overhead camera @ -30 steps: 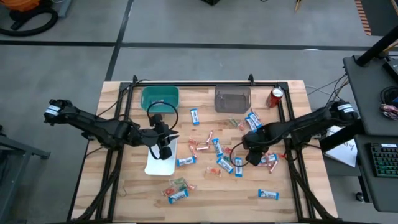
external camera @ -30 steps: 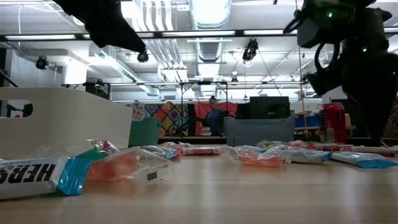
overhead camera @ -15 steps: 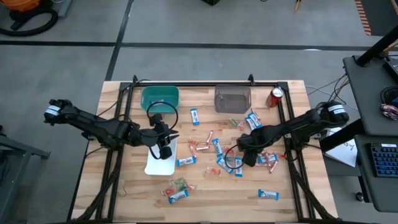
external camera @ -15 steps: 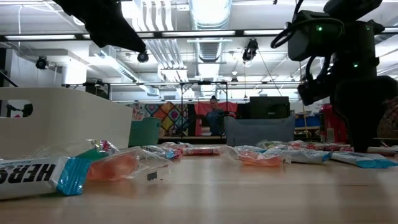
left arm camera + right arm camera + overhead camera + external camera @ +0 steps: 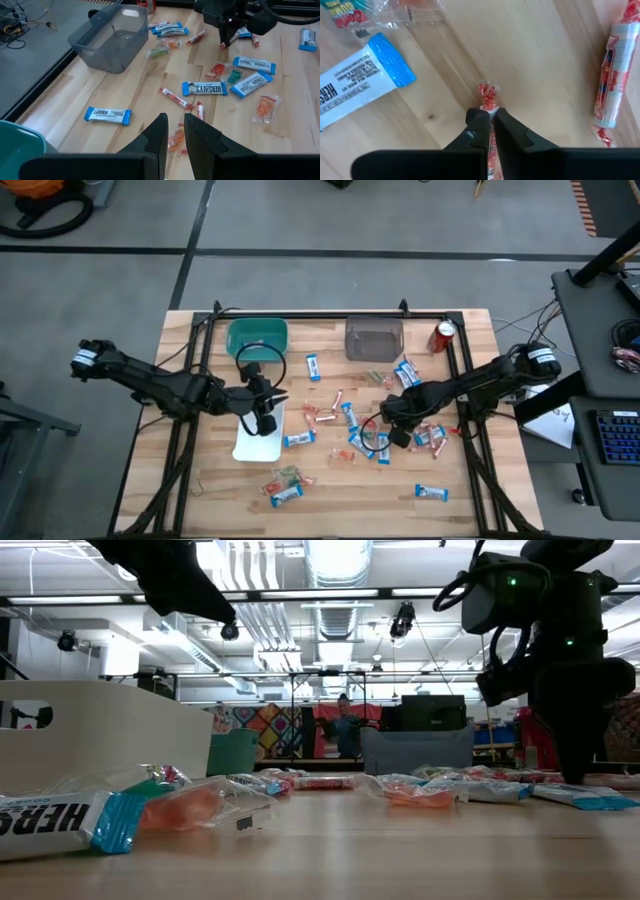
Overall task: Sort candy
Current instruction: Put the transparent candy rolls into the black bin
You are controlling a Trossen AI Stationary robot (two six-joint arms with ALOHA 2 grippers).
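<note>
Hershey's lettering on blue-and-white bar (image 5: 357,87), right hand (image 5: 489,117) pinching red-striped stick (image 5: 488,97)

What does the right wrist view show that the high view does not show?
Only the right wrist view shows the right claw shut on a slim pink-and-red wrapped candy stick, its twisted end sticking out. Only the high view shows the teal plastic bin, the grey clear plastic bin, the white tray, the red soda can and the left claw. Both show the wooden table and blue-and-white mini bars.
</note>
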